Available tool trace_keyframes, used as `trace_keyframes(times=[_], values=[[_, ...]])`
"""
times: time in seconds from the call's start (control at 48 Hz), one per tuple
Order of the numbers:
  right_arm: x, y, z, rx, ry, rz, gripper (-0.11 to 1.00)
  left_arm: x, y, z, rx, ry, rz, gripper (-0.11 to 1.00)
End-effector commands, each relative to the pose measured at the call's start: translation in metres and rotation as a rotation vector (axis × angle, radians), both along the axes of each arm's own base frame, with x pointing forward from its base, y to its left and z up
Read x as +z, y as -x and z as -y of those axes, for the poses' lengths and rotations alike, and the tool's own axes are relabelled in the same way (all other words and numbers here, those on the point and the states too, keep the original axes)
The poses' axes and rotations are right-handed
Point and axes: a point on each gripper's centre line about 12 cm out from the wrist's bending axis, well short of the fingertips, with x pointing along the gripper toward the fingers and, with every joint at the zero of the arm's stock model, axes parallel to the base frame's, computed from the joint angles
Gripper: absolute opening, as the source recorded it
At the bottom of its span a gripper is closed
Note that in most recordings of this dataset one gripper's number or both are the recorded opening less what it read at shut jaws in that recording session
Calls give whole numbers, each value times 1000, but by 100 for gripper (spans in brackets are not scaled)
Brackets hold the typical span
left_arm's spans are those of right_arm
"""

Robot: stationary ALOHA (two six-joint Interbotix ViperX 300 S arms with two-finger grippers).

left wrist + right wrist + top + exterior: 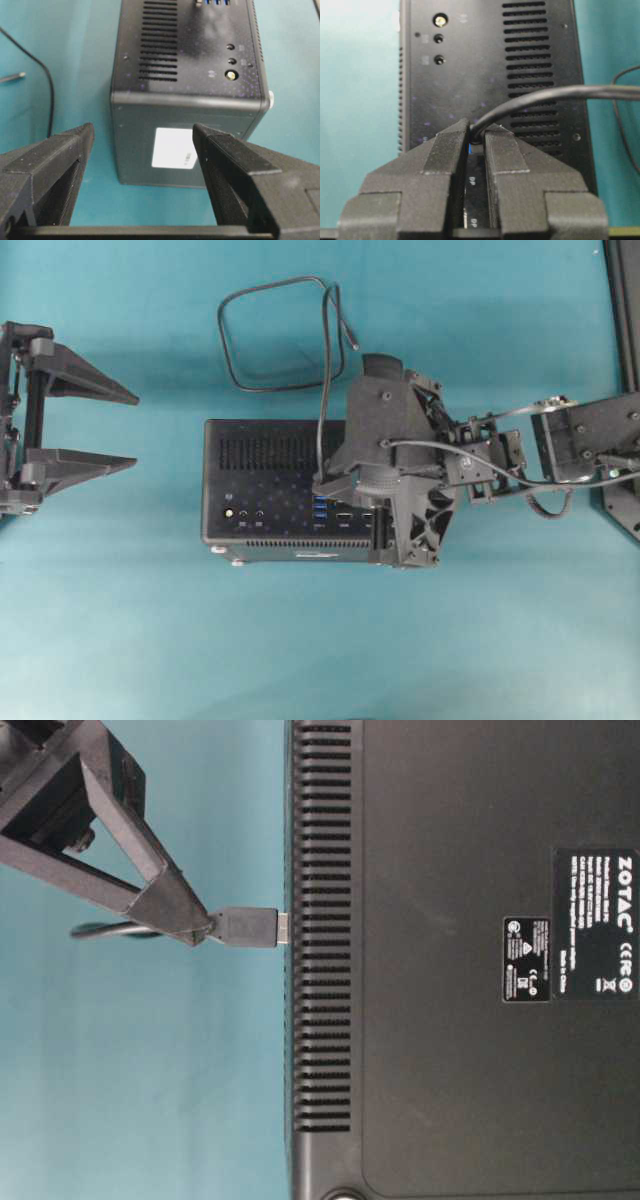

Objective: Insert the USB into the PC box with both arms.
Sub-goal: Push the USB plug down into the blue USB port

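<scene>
USB (245, 927) pinched in right end effector (476, 134) (plug at PC box (460, 960)).

The flat black computer box (275, 490) lies on the teal bench, vent slots and blue ports facing up. The thin black cable (270, 335) loops behind it, its plug (245, 927) meeting the box's face.

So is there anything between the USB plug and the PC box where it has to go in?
Nothing visible. The right claw holds the USB with its metal tip right at the PC box face; in the table-level view no object sits between them.
</scene>
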Motion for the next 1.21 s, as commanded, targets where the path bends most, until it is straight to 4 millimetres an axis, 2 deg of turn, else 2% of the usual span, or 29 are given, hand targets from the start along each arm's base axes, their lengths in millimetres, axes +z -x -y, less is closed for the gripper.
trace_keyframes(times=[0.0, 0.271, 0.501, 0.626, 0.876, 1.022, 1.189], values=[[-6, 2, 0, -10, 0, -31, 10, 9, -2, 0, -2, -1, 29, 83], [-9, -3, -2, -5, -1, -34, 10, 8, -2, 0, -2, -3, 26, 83], [-7, -1, -19, 23, -41, -40, 10, 8, -2, 0, -2, -4, 25, 83], [-7, -2, -16, 16, -39, -41, 10, 8, -2, 0, -3, -6, 25, 83], [-9, -4, 6, -26, 0, -41, 10, 9, -1, 0, -2, -4, 29, 83], [-9, -4, 3, -20, -4, -41, 10, 10, -1, 0, -3, -6, 32, 83], [-6, -3, -10, 3, -27, -36, 10, 9, -1, 0, -3, -6, 31, 83]])
